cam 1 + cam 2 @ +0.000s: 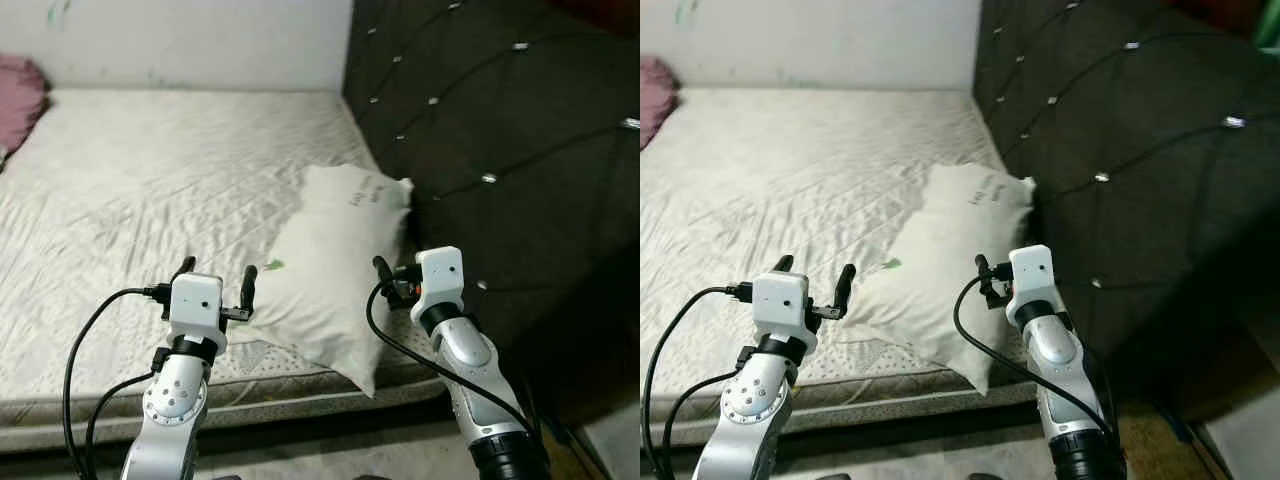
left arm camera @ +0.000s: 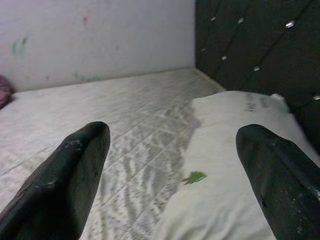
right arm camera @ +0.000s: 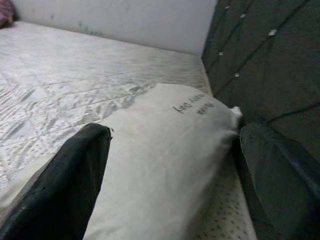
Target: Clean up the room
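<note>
- Bedroom corner, with a pale wall behind and a dark tufted headboard studded with shiny buttons along the robot's right side.
- Bare off-white quilted mattress spread across most of the scene, wrinkled on top, its near edge running below the grippers.
- White pillow lay on the mattress at the corner nearest the robot, its far end against the headboard, its near corner hanging slightly over the mattress edge.
- Carried a small green mark on its left side and dark printed lettering near its far end, too small to read.
- Pink bundle of cloth sat at the far left edge of the mattress, well apart from the pillow.
- Left gripper raised over the near edge of the mattress, just beside the pillow's left side, fingers spread wide apart and grasping nothing.
- Right gripper raised at the pillow's right side, close to the headboard, fingers parted, one over the pillow and the other toward the headboard, nothing clamped between them.
- Black cables looped from both wrists down along the silver arms.
</note>
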You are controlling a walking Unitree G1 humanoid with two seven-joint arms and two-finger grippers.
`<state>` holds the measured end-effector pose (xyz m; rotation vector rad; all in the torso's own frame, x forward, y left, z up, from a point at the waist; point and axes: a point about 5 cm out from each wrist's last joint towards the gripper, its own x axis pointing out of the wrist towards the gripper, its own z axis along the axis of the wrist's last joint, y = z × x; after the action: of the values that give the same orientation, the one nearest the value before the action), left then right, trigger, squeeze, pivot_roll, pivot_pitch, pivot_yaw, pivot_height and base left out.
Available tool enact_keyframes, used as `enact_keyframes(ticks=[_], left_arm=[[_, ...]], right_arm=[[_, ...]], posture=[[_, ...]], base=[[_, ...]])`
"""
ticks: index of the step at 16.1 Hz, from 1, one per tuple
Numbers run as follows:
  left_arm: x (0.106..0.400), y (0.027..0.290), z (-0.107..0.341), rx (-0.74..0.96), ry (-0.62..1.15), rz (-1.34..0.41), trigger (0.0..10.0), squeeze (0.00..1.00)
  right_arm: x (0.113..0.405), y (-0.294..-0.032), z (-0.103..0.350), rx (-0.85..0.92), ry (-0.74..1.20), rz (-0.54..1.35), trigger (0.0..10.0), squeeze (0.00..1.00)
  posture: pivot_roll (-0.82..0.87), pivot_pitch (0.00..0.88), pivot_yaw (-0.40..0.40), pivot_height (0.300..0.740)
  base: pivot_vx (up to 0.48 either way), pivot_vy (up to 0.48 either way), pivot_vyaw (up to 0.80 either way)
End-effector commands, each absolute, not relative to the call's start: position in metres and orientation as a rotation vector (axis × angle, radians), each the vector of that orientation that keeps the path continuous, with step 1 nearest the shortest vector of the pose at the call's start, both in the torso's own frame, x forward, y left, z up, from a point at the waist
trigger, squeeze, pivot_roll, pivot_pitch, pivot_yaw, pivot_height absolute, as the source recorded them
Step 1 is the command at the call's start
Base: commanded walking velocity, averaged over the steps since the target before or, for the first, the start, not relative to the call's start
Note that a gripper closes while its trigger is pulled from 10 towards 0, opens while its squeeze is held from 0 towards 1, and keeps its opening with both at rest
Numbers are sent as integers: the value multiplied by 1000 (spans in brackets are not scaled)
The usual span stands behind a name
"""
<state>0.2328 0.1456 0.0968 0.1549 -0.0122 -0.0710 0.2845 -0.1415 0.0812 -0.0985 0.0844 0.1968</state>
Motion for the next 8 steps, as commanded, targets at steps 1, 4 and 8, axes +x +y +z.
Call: enact_keyframes(ticks=[1,4,8], left_arm=[[234,146,101,162,-24,-69,10000,0],[234,148,101,172,-27,-43,10000,0],[236,151,101,180,-32,-22,10000,0]], right_arm=[[287,-143,85,-100,70,190,10000,0],[287,-142,86,-94,62,194,10000,0],[288,-142,86,-90,61,195,10000,0]], posture=[[2,0,-57,740],[6,0,-59,740],[7,0,-60,740]], base=[[0,0,0],[0,0,0],[0,0,0]])
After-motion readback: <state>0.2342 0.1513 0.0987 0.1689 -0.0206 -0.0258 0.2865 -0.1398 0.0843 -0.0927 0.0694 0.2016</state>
